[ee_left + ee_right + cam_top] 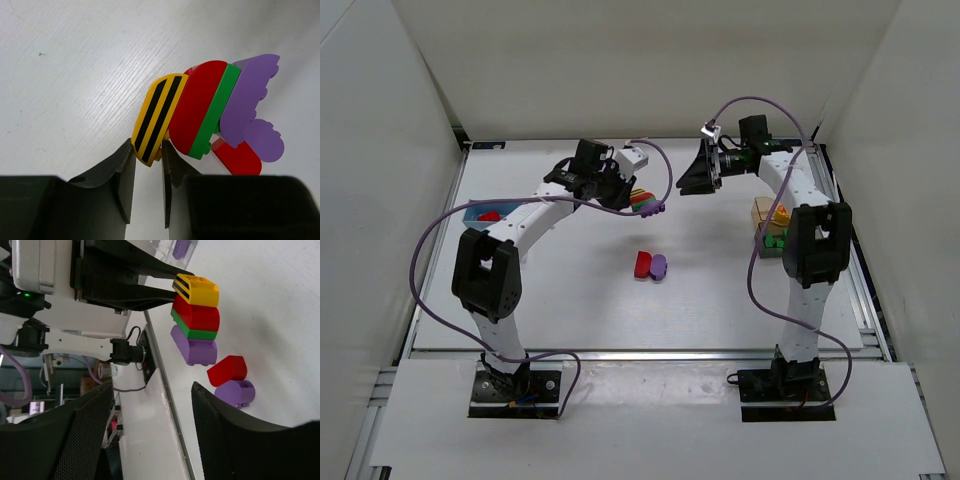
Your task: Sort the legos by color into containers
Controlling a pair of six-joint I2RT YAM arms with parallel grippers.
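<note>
Pinching tight, my left pincer (628,196) holds a stack of legos (645,203) just past the middle of the worktop (560,290). My right pincer (695,178) hangs spread wide with nothing in it. A red lego (642,264) and a purple lego (659,266) lie touching at the middle. A blue box (470,212) sits by the left edge, a tan box (760,208) and a dark box (767,249) by the right edge.

From my left wrist, my fingers (125,175) squeeze the end of the yellow striped block (157,115) on the stack.

From my right wrist, the fingers (80,440) stand far apart.
</note>
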